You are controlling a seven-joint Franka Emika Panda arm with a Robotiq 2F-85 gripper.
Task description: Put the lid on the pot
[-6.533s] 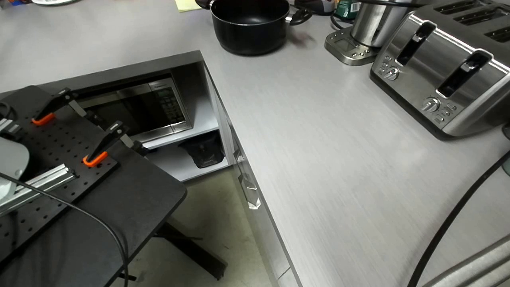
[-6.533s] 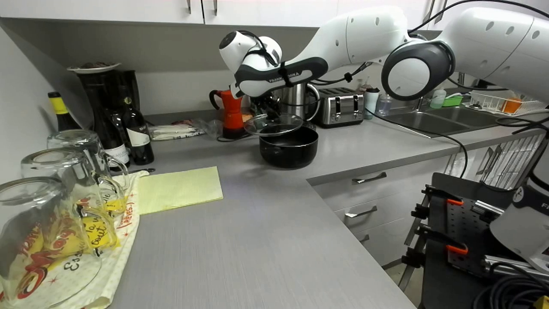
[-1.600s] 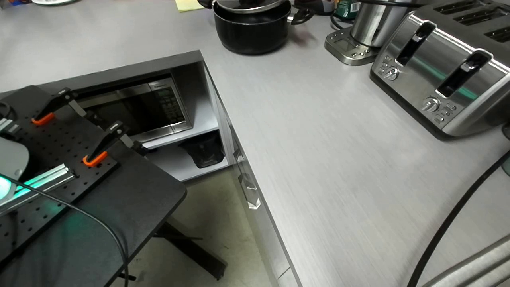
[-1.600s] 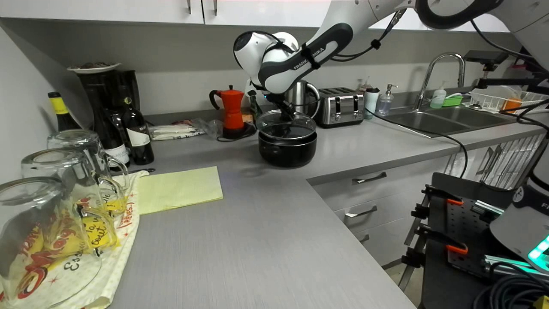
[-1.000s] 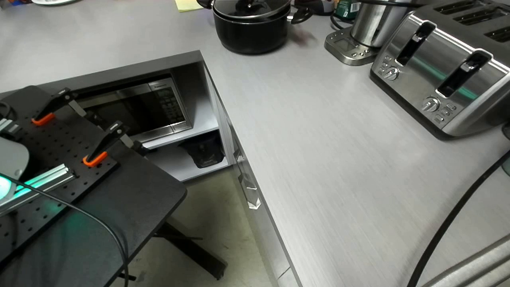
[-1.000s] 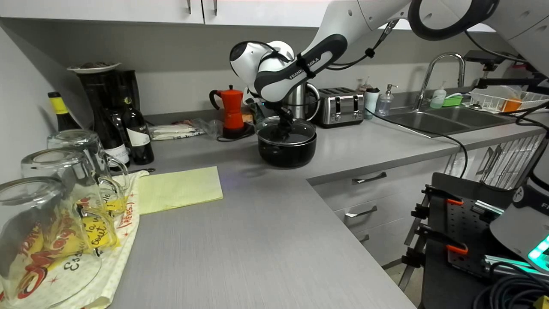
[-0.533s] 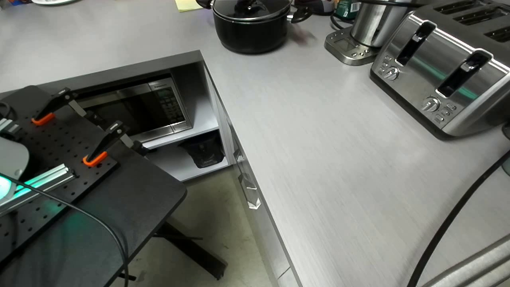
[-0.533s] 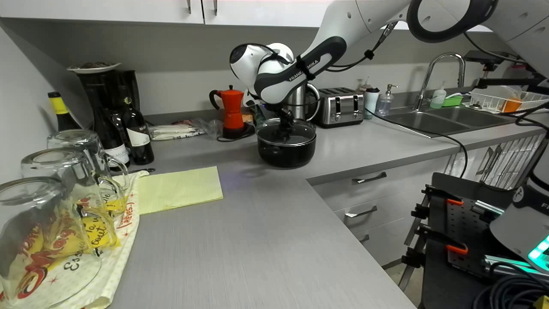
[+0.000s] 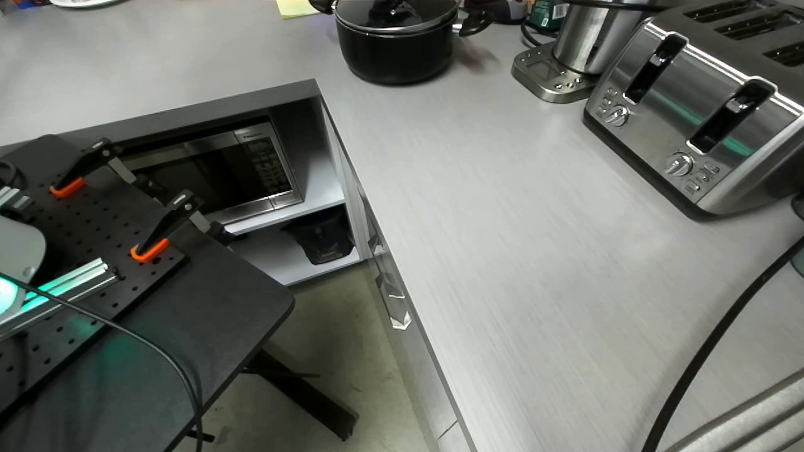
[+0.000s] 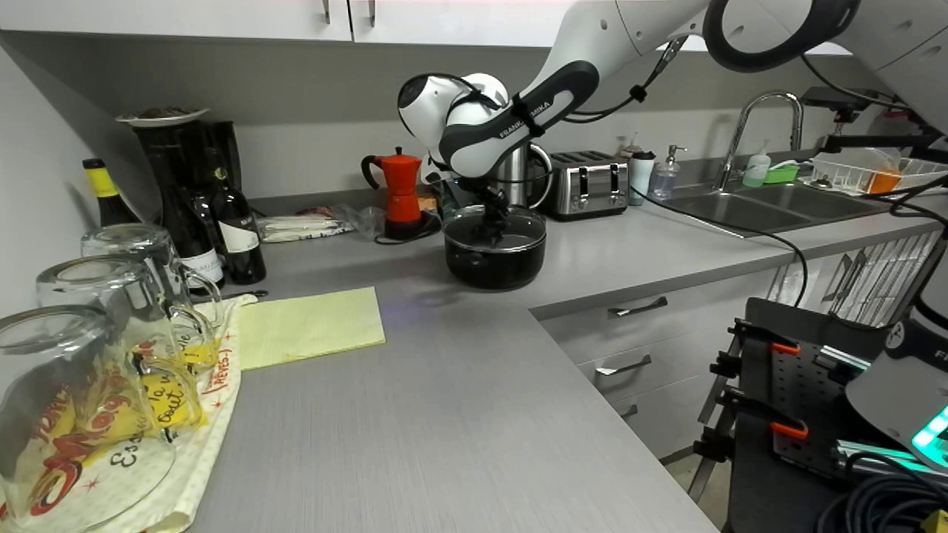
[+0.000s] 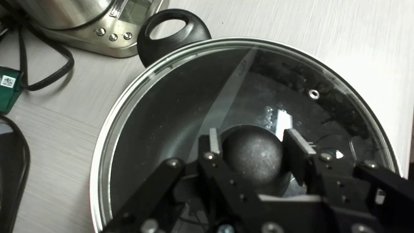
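In both exterior views we see the pot [image 9: 396, 59] standing on the bench [image 10: 444, 414] just behind an inner corner, where two front edges meet. Beneath one edge we see drawers [image 10: 666, 340]; beneath the other, a microwave [image 9: 213, 166] sits on a shelf [image 9: 323, 176]. A broad stretch of bench runs between the drawer-side edge and the toaster [image 9: 703, 113], and another stretch reaches from the pot toward the yellow cloth [image 10: 311, 326]. Behind the pot the room is tighter: the red coffee maker [image 10: 402, 192] and the steel kettle [image 9: 584, 41] both stand near it, and the arm [image 10: 518, 122] slopes down over it from the upper right of an exterior view. In the wrist view we find the kettle's base just beside the pot's handle [image 11: 195, 34].

The lid [image 11: 181, 106] lies level on the pot, its shiny rim following the pot's round mouth, while the handle sticks out past it. We have the pincer [image 11: 255, 141] over the lid, with the dark knob [image 11: 254, 158] between its two fingers [image 11: 214, 141]. They stand snug against either side, so we read the pincer as pinching the lid by that knob.
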